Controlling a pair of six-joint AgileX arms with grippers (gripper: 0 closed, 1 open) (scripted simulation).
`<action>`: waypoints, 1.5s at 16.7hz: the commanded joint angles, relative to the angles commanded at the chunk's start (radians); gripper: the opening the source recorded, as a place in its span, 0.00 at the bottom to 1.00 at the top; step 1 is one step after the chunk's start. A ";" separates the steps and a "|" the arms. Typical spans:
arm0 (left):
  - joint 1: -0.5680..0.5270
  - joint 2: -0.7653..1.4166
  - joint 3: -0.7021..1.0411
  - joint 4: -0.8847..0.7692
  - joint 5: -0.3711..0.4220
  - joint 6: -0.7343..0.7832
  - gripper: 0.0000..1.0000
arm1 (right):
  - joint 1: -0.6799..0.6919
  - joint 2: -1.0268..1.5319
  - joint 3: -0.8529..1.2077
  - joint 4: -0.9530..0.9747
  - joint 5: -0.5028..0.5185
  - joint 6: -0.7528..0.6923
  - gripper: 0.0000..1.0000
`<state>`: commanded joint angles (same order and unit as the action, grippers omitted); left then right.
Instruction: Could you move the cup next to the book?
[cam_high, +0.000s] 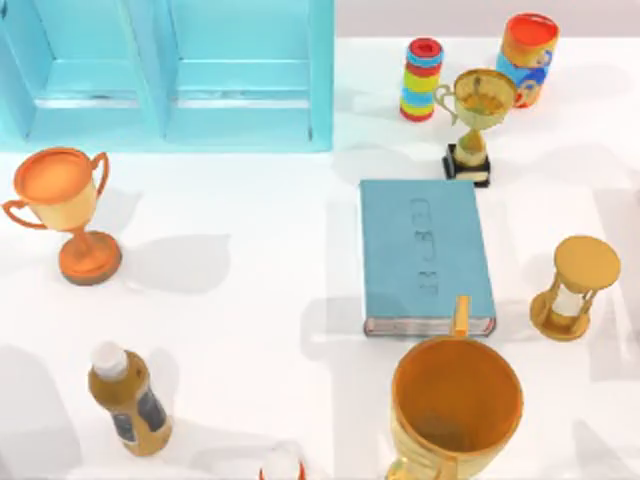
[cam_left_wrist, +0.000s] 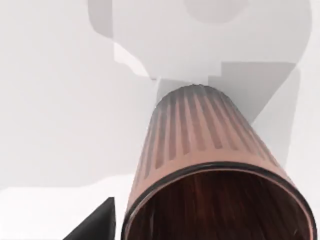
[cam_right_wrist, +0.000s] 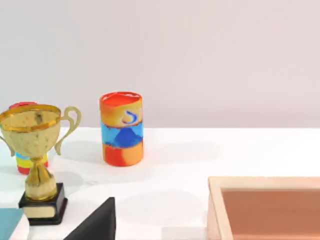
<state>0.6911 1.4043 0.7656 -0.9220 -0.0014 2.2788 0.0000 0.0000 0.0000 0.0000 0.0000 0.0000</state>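
Although the top view offers no more than a reddish fragment cut off at the table's near edge, which may or may not be it, the cup (cam_left_wrist: 200, 165) is entered from the left wrist view.

- Cup: ribbed coppery wall, dark inside, rim cut off. Long axis runs away from the wrist, mouth toward the camera, base on the white table (cam_high: 240, 330); apparently upright.
- Left gripper (cam_left_wrist: 95, 227): just beside the cup's rim, judged the nearer arm. Jaw state: cannot tell. Contact with the cup: cannot tell.
- Book (cam_high: 425, 255): teal, flat, right of the table's middle. Its left flank is bare.
- Large trophy (cam_high: 455, 410): at the book's near edge, handle overlapping it.
- Right gripper (cam_right_wrist: 95, 225): idle, facing the gold trophy (cam_right_wrist: 37, 150). Jaw state: cannot tell.
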 joint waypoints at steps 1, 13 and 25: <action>0.001 0.008 -0.026 0.030 0.000 0.001 1.00 | 0.000 0.000 0.000 0.000 0.000 0.000 1.00; 0.002 0.017 -0.052 0.060 0.000 0.003 0.55 | 0.000 0.000 0.000 0.000 0.000 0.000 1.00; 0.002 0.017 -0.052 0.060 0.000 0.003 0.00 | 0.000 0.000 0.000 0.000 0.000 0.000 1.00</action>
<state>0.6933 1.4212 0.7134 -0.8620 -0.0014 2.2818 0.0000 0.0000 0.0000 0.0000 0.0000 0.0000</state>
